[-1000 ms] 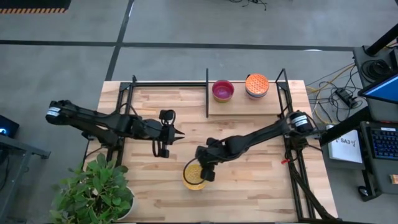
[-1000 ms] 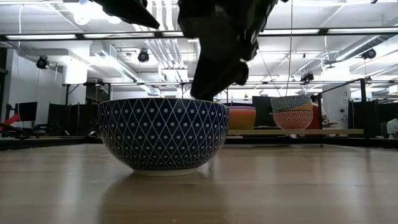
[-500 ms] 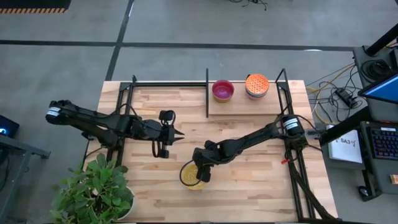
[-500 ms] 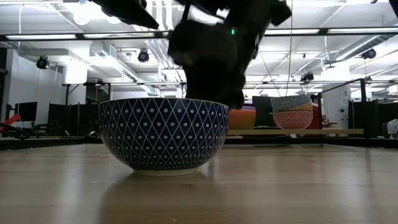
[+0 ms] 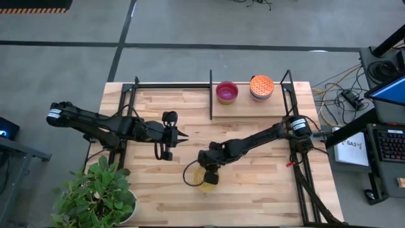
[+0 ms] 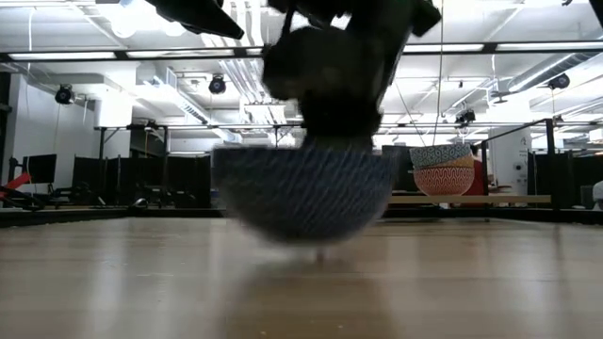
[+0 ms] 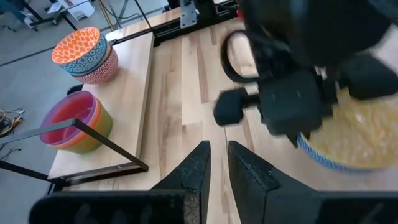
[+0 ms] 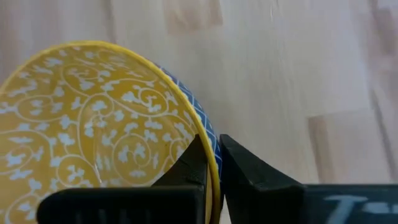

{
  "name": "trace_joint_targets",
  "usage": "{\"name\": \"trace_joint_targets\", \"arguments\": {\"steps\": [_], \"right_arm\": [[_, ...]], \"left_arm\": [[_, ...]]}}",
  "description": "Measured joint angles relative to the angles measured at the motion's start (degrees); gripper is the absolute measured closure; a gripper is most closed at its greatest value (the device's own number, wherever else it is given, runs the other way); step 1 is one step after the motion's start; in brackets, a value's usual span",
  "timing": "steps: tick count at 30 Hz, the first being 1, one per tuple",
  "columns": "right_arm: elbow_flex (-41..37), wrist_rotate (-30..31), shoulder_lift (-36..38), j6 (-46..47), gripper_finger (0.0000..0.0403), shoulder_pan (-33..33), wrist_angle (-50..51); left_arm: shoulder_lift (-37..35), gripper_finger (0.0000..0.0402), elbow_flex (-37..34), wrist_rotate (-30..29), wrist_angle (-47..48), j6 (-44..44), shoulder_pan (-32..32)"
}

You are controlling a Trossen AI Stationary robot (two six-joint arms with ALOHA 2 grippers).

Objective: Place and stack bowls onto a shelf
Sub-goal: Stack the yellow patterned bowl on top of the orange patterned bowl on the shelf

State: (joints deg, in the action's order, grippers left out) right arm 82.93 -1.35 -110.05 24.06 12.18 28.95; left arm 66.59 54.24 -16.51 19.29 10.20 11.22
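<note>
Right gripper (image 5: 209, 172) pinching rim of blue-and-white patterned bowl (image 5: 207, 179), lifted off table (image 5: 266, 190). Left gripper (image 5: 179, 135) nearly closed, empty, hovering mid-table.

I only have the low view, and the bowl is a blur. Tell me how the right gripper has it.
Observer: The right gripper pinches the bowl by its rim, one finger inside and one outside.
Operator: Say where the left arm is.
Observer: The left gripper waits over the table's middle, left of the bowl and apart from it.
Operator: Now give me the free room on the shelf.
Observer: On the shelf, the purple-topped stack and the orange-topped stack sit along the far edge. The near strip is bare.
</note>
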Motion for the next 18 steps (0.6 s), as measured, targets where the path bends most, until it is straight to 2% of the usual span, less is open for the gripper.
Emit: {"name": "trace_joint_targets", "arguments": {"steps": [3,9,15,18], "right_arm": [[0.07,-1.68,4.71,-2.12,0.0387,-1.78,4.17],[0.05,-0.57,14.81,-5.0,0.0388,-8.79,14.74],[-0.24,4.59,25.21,-8.98,0.0388,-20.35,22.11],[-1.27,5.02,30.03,-11.02,0.0389,-27.56,23.92]], "left_arm": [[0.0,0.0363,0.0,-0.01,-0.09,0.0,0.0],[0.0,0.0363,0.0,-0.04,-0.4,0.0,0.0],[0.0,0.0363,0.0,-0.04,-0.39,0.0,0.0],[0.0,0.0363,0.0,-0.04,-0.35,-0.01,0.0]]}}
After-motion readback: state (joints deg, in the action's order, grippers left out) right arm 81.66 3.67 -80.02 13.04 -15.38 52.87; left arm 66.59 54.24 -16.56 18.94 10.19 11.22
